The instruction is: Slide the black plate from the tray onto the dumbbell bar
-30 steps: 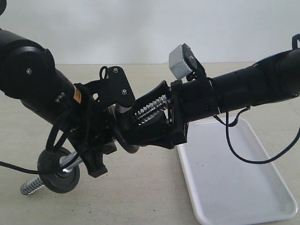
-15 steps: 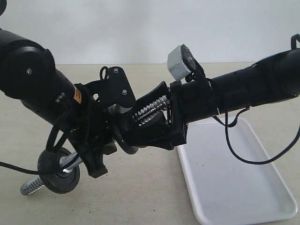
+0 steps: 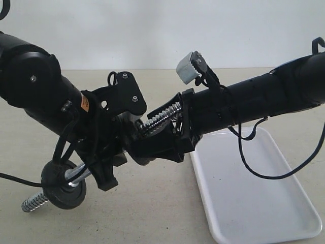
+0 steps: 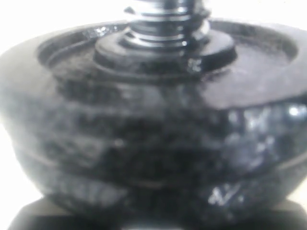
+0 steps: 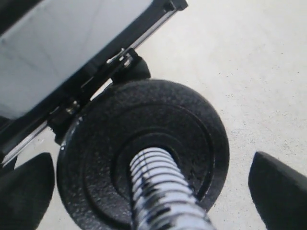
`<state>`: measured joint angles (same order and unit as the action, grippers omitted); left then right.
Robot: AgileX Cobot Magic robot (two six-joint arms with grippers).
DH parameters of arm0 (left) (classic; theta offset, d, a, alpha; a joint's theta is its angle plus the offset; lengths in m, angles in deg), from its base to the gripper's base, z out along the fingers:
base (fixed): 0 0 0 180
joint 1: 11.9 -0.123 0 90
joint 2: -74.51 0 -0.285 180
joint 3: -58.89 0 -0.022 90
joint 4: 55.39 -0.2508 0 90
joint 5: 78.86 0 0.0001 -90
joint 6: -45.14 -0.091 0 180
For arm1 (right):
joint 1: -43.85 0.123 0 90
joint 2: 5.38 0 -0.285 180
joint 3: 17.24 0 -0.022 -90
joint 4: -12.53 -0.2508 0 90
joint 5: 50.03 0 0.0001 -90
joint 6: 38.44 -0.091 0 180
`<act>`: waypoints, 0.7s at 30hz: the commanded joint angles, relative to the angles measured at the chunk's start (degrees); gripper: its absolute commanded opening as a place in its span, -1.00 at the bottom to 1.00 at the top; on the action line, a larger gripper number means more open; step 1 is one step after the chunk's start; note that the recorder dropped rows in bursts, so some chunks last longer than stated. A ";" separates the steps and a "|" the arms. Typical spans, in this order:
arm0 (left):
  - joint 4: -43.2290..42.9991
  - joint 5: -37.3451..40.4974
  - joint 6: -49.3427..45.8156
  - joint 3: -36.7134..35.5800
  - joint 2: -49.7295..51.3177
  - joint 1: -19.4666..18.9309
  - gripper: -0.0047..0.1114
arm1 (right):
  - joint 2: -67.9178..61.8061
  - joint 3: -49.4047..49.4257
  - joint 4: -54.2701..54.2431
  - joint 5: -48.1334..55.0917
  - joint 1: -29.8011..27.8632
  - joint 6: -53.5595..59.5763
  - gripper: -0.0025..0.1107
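My left gripper (image 3: 109, 157) is shut on the middle of the dumbbell bar (image 3: 161, 115) and holds it tilted above the table. The black plate (image 5: 96, 143) sits on the bar's upper threaded end (image 5: 158, 191), the thread passing through its hole. My right gripper (image 5: 153, 191) is open, its fingers (image 5: 278, 191) standing wide on either side and clear of the plate's rim. In the left wrist view the plate (image 4: 153, 134) fills the frame, blurred, with the thread (image 4: 168, 19) above it and the jaws hidden. In the exterior view the two grippers mostly hide the plate.
A second black disc (image 3: 63, 185) sits near the bar's lower threaded end (image 3: 30, 202), just above the tabletop. The white tray (image 3: 254, 203) lies at the right under my right arm, with a cable looping over it. A pale wall stands behind the beige table.
The right gripper's jaws have spread wider and its wrist has turned slightly. The left arm and the bar have stayed still.
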<state>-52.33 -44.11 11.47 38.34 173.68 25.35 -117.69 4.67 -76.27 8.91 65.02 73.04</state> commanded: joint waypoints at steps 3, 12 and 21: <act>0.99 -35.95 0.70 2.29 -3.03 0.04 -0.84 | 0.38 -0.28 -0.04 0.11 0.06 -1.66 0.90; 0.99 -35.96 0.44 2.29 -3.03 -0.04 -0.84 | 0.38 -0.28 1.21 -0.80 0.06 -3.10 0.90; 0.99 -35.34 0.43 2.29 -3.03 -2.62 -0.84 | 0.38 -0.28 1.88 -2.50 0.06 -4.01 0.90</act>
<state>-51.77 -44.90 11.47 38.34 173.68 23.98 -117.69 4.67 -74.75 7.40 65.02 69.09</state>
